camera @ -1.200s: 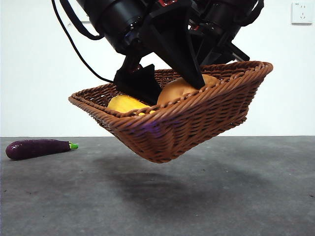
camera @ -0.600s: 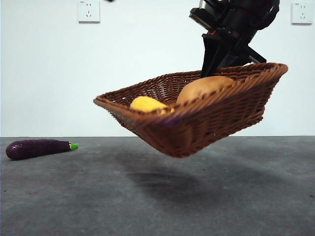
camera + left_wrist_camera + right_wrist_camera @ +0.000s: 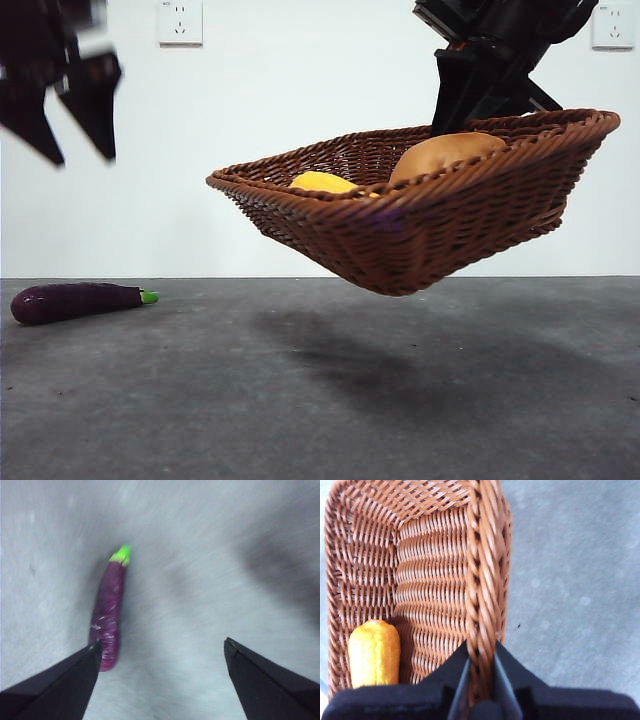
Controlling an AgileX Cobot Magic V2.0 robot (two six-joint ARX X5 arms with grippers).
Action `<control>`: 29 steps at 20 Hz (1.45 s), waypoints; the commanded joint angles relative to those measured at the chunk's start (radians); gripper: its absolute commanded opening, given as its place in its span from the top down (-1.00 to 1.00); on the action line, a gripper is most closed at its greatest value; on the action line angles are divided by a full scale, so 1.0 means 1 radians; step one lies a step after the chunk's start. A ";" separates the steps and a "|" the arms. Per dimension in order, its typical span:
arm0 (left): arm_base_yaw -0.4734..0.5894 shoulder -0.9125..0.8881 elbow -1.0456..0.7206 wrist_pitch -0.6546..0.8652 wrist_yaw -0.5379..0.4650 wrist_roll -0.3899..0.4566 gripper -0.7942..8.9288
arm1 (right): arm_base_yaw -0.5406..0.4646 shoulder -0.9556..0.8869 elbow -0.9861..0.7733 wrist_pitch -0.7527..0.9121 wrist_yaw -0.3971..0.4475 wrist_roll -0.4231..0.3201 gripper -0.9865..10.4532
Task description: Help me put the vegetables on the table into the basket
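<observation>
Left wrist view shows I'm lowering the released left gripper, needing to straddle the eggplant while the right gripper is clenching the basket rim.

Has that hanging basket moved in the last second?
Yes. The basket, held by the right gripper, has drifted rightward and slightly up, away from the eggplant lying unmoved on the table.

The shallow reddish-brown woven wicker basket hangs tilted above the dark grey mottled table. Inside lie the bumpy yellow oblong vegetable at left and the round tan-brown potato at right. The slim dark purple eggplant lies on the table, far left.
</observation>
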 commanded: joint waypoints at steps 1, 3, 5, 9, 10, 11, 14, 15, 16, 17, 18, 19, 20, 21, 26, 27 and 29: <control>0.026 0.095 -0.003 0.048 -0.010 0.040 -0.02 | 0.003 -0.005 -0.002 -0.001 -0.012 -0.016 0.85; 0.047 0.167 -0.003 0.095 -0.011 0.046 -0.02 | 0.003 -0.005 -0.002 -0.015 -0.012 -0.032 0.85; 0.072 0.225 -0.003 0.123 -0.014 0.063 -0.02 | 0.003 -0.005 -0.002 -0.013 -0.012 -0.039 0.85; 0.112 0.296 -0.003 0.147 -0.014 0.085 -0.02 | 0.003 -0.005 -0.002 -0.001 -0.012 -0.038 0.85; 0.115 0.306 -0.003 0.153 -0.014 0.086 -0.01 | 0.003 -0.005 -0.002 0.001 -0.012 -0.038 0.85; 0.118 0.313 -0.003 0.157 -0.013 0.088 -0.01 | 0.003 -0.005 -0.002 0.006 -0.012 -0.038 0.85; 0.117 0.346 -0.003 0.167 -0.010 0.089 -0.01 | 0.003 -0.005 -0.002 0.016 -0.020 -0.034 0.85; 0.117 0.357 -0.003 0.175 -0.010 0.089 -0.01 | 0.004 -0.005 -0.002 0.017 -0.023 -0.034 0.85; 0.117 0.360 -0.003 0.175 -0.010 0.089 0.00 | 0.003 -0.005 -0.002 0.016 -0.024 -0.034 0.85; 0.117 0.362 -0.003 0.177 -0.010 0.088 0.00 | 0.003 -0.005 -0.002 0.017 -0.026 -0.033 0.85; 0.117 0.362 -0.003 0.181 -0.011 0.089 0.01 | 0.004 -0.005 -0.002 0.017 -0.027 -0.031 0.85; 0.117 0.362 -0.003 0.186 -0.011 0.089 0.01 | 0.004 -0.005 -0.002 0.017 -0.027 -0.031 0.85; 0.117 0.362 -0.003 0.192 -0.011 0.088 0.10 | 0.004 -0.005 -0.002 0.016 -0.027 -0.031 0.85; 0.117 0.362 -0.003 0.196 -0.010 0.089 0.24 | 0.004 -0.005 -0.002 0.016 -0.027 -0.030 0.85; 0.117 0.395 -0.003 0.200 -0.010 0.088 0.27 | 0.004 -0.005 -0.002 0.011 -0.027 -0.027 0.85; 0.117 0.406 -0.003 0.198 -0.010 0.088 0.27 | 0.004 -0.005 -0.002 0.010 -0.028 -0.027 0.85; 0.117 0.406 -0.003 0.205 -0.010 0.088 0.47 | 0.004 -0.005 -0.002 0.014 -0.027 -0.027 0.85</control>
